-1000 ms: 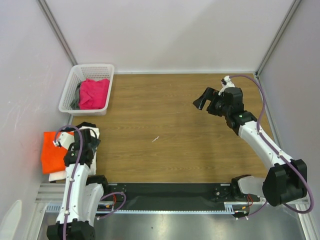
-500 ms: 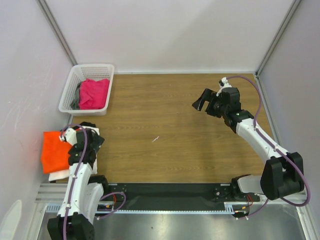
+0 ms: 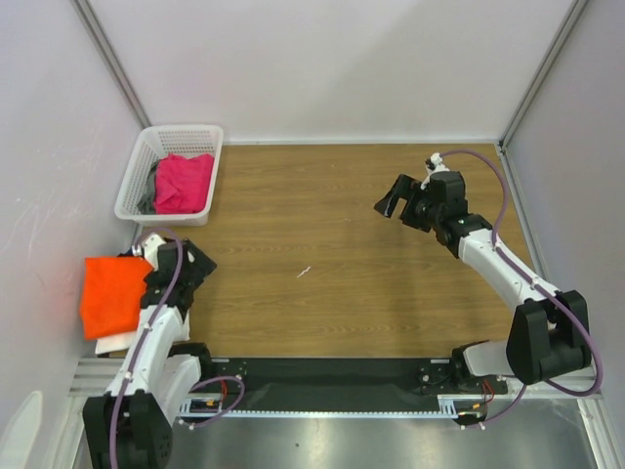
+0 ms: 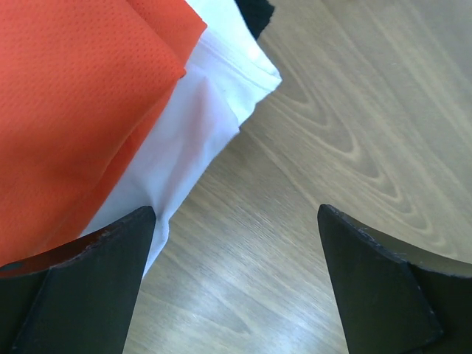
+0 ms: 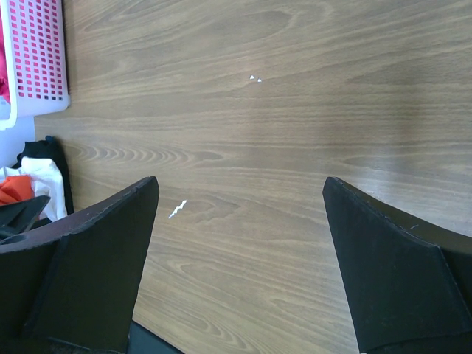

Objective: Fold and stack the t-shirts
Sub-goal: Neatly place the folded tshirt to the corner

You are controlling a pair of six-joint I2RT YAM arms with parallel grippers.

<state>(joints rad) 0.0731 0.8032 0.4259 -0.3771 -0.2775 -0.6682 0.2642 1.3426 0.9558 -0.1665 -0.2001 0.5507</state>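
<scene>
Roughly halfway I'd say: the folded bright orange cloth t-shirt (image 3: 112, 293) lies on the white t-shirt (image 4: 210, 110) and dark t-shirt (image 4: 257, 11) at the wooden table's (image 3: 342, 293) left edge, the magenta-pink t-shirt (image 3: 184, 182) and grey t-shirt (image 3: 148, 191) wait unfolded in the white plastic lattice basket (image 3: 135, 186), and the left gripper (image 4: 232, 221) and right gripper (image 5: 240, 192) both gape wide, holding nothing.

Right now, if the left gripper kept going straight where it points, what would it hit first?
Probably the left gripper meets bare table, right beside the white t-shirt's edge; depth unclear.

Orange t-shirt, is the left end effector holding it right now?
No, the left end effector stands open beside the orange t-shirt, gripping nothing.
</scene>
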